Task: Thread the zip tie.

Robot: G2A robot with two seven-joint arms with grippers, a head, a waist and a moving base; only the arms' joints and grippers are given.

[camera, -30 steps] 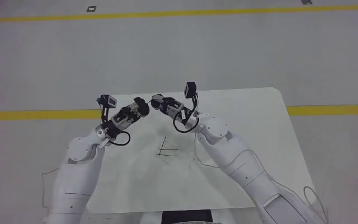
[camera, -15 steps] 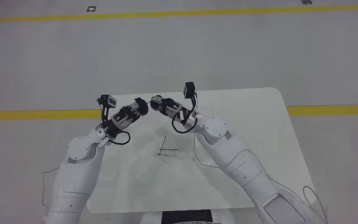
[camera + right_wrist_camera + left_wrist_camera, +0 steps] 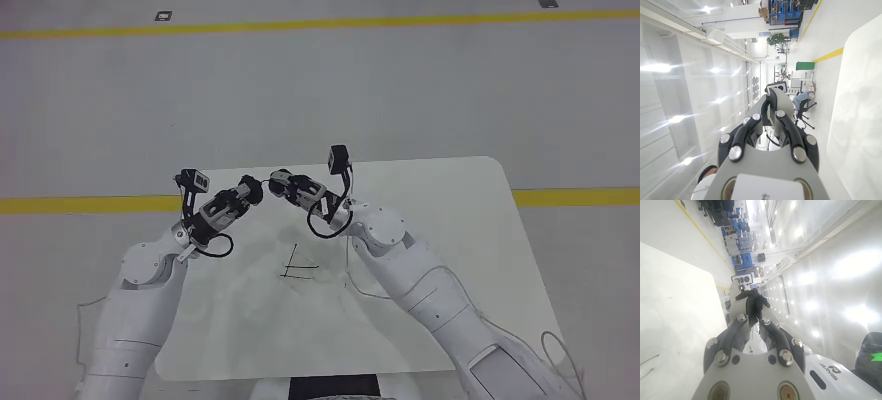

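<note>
Both grippers are raised above the far edge of the white table (image 3: 450, 250), tip to tip. My left gripper (image 3: 255, 187) (image 3: 753, 310) comes from the left side, its fingers pressed together on a thin dark zip tie (image 3: 753, 332) whose strand hangs between its finger links. The right gripper (image 3: 274, 181) (image 3: 773, 102) faces it with its black pads together. A short thin stretch of zip tie (image 3: 265, 183) bridges the small gap between the two tips. How the tie's end and head meet is hidden by the fingers.
Several loose black zip ties (image 3: 300, 264) (image 3: 649, 361) lie crossed on the table in front of the arms. A thin strand (image 3: 347, 262) lies beside the right forearm. A yellow floor line (image 3: 570, 196) passes behind the table.
The right gripper has hardly moved. It stays shut, and the left one has closed.
</note>
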